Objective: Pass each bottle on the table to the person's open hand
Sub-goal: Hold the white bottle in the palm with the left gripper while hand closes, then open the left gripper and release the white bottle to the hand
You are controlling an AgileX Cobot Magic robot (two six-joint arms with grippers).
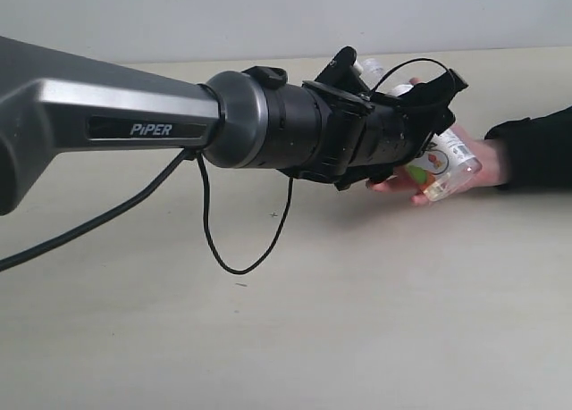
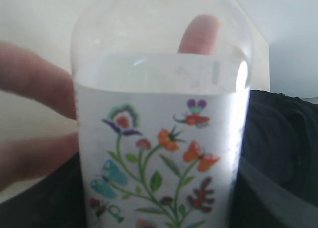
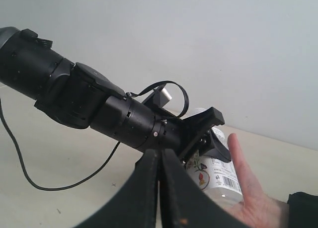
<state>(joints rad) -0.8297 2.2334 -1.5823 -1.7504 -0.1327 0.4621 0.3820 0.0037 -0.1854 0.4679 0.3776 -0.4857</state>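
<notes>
My left gripper (image 1: 436, 129) reaches far right across the table (image 1: 357, 330) and is shut on the squat floral bottle (image 1: 444, 163). The bottle rests in the person's open hand (image 1: 490, 157), palm up, with a black sleeve behind it. In the left wrist view the floral bottle (image 2: 159, 138) fills the frame, with the hand's fingers (image 2: 30, 89) beside and behind it. The right wrist view shows the left gripper (image 3: 216, 133) on the bottle (image 3: 221, 176) over the hand (image 3: 248, 193). My right gripper (image 3: 160, 156) is shut and empty, hovering near the left arm.
The left arm's long grey and black body (image 1: 134, 115) spans the left half of the exterior view, with a black cable (image 1: 214, 245) hanging down to the table. What looks like the floral bottle's clear top (image 1: 368, 68) peeks out behind the gripper.
</notes>
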